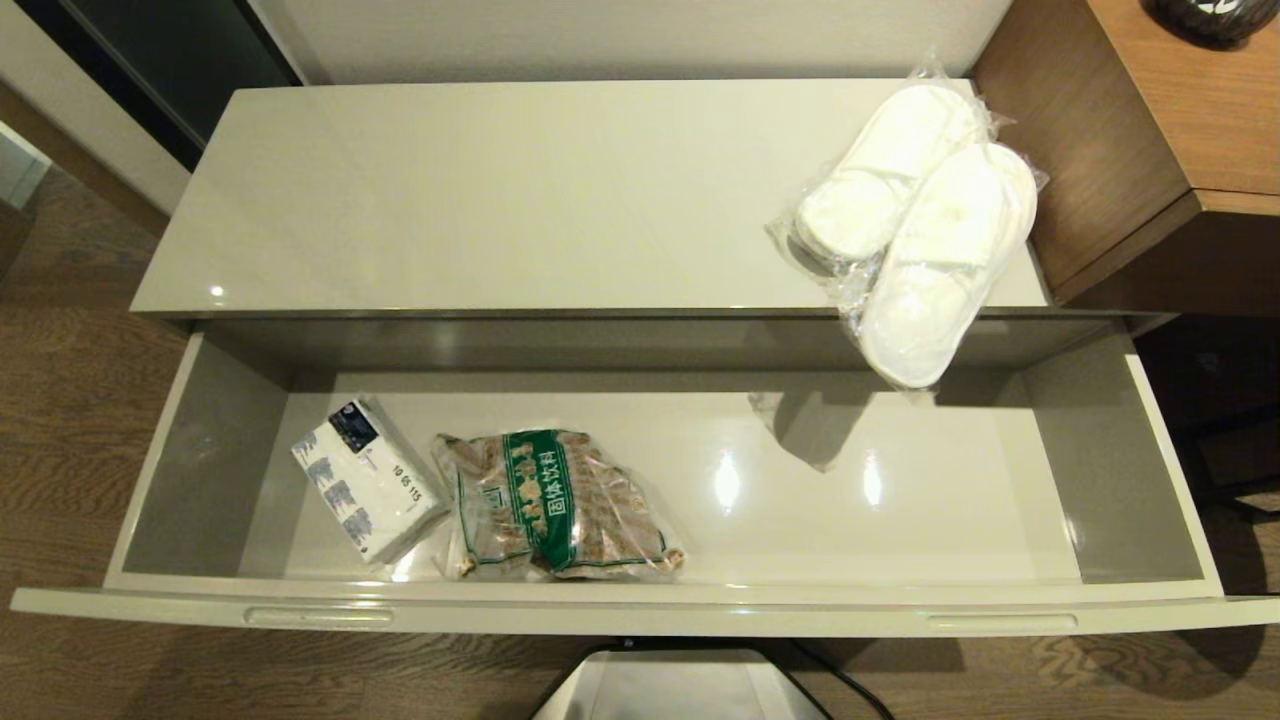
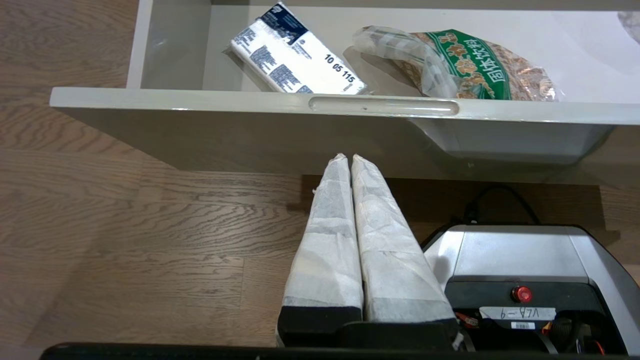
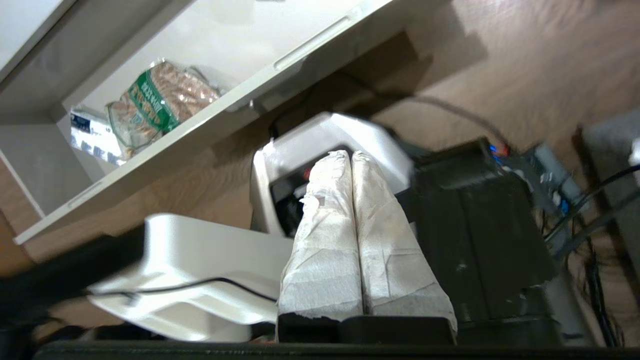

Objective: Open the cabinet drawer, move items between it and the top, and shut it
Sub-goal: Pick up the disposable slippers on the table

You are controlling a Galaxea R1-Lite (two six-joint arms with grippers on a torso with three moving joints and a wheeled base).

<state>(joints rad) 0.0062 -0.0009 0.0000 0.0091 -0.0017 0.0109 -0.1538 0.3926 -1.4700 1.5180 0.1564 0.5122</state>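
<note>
- Neither arm shows in the head view; only each wrist camera shows its own gripper.
- The left gripper (image 2: 348, 159) hangs below the front of the cabinet drawer (image 1: 640, 608), above the wood floor (image 2: 125, 220), its two wrapped fingers pressed together with nothing between them.
- The right gripper (image 3: 345, 156) sits low over the robot's base (image 3: 330, 135), fingers likewise closed on nothing; the surroundings there are smeared and hard to read.
- The drawer front hides part of the tissue pack (image 2: 295, 52) and the bag of brown pieces (image 2: 470, 62) in the left wrist view.
- The drawer stands pulled fully out, long, shallow and glossy cream-white, with two narrow notches in its front rim.
- The tissue pack and the green-labelled bag lie side by side in its left half; the right half is bare.
- The slippers (image 1: 915, 225), flat and white in crinkly clear bags, lie on the top (image 1: 500, 200) at its right end, beside the brown desk (image 1: 1150, 150).
- One slipper overlaps the other, and its toe juts past the top's front edge over the open drawer.
</note>
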